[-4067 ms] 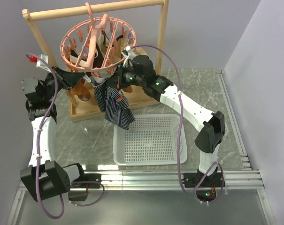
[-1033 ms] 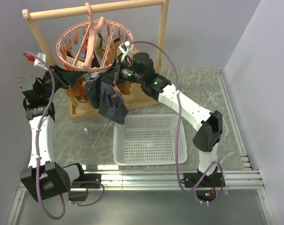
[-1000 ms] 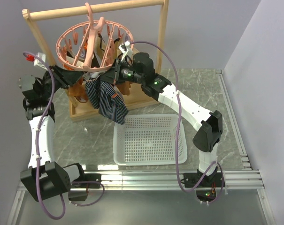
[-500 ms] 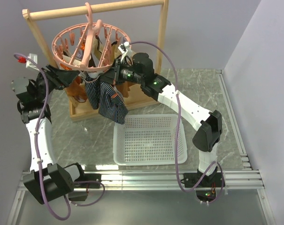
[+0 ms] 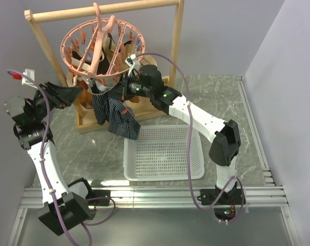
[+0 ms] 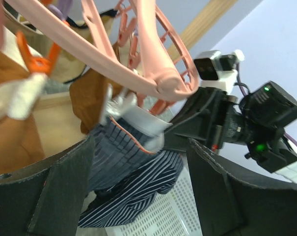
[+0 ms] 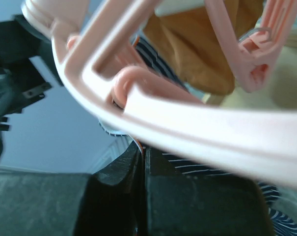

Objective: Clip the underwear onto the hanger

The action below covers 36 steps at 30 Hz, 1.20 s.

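- The left gripper (image 5: pixel 68 95) has drawn back to the left of the hanger (image 5: pixel 97 51), its jaws now spread wide and empty.
- The underwear (image 5: pixel 114 113) hangs from the ring's near rim, just ahead of those open jaws.
- The right gripper (image 5: pixel 117 90) stays under that rim, fingers pinched together at the waistband, arm stretched forward-left.

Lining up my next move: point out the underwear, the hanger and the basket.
underwear (image 5: pixel 112 110), top view, middle of the striped cloth.
hanger (image 5: pixel 97 46), top view, its central pink stem.
basket (image 5: pixel 162 151), top view, bare mesh floor.
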Motion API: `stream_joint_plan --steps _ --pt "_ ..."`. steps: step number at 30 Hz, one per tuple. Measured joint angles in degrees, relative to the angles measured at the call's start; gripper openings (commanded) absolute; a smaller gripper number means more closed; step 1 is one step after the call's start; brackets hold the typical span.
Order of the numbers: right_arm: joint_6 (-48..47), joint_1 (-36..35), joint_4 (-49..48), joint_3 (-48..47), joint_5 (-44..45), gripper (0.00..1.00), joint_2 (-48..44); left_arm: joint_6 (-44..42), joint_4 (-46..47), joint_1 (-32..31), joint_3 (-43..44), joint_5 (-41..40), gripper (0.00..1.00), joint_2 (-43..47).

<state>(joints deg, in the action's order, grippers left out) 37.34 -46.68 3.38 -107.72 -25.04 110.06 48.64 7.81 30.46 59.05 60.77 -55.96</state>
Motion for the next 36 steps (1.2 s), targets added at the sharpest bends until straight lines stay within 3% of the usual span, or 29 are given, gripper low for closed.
stream_joint_plan --steps 4,6,7,12,19,25,31,36 --pt "-1.20 -0.46 -1.31 4.13 0.55 0.20 -0.42 -1.22 -1.33 0.00 -2.12 1.22 0.79 2.23" --pt "-1.68 -0.61 -2.10 6.38 0.92 0.22 -0.85 -1.27 -1.53 0.00 -3.15 1.55 0.78 2.69" --pt "-1.97 -0.66 -2.38 7.34 1.09 0.29 -1.07 -1.25 -1.62 0.00 -3.67 1.64 0.77 2.75" --pt "-2.91 -0.70 -2.97 11.41 1.66 0.40 -2.32 -1.29 -1.73 0.00 -5.81 2.03 0.76 2.49" --pt "-4.50 -0.70 -3.17 13.57 1.73 0.44 -3.82 -2.45 -1.70 0.00 -6.34 2.12 0.74 1.84" --pt "-6.78 -0.59 -3.26 15.47 1.86 0.44 -6.05 -5.77 -1.64 -0.74 -6.38 2.12 0.67 1.81" --pt "-11.80 0.98 -2.45 19.76 1.86 0.43 -12.09 -13.73 -1.01 -7.37 -8.61 1.40 0.62 3.98" --pt "-17.14 4.87 -2.89 25.00 1.77 0.42 -20.76 -16.68 8.39 -15.52 -15.80 -1.11 0.63 7.54"
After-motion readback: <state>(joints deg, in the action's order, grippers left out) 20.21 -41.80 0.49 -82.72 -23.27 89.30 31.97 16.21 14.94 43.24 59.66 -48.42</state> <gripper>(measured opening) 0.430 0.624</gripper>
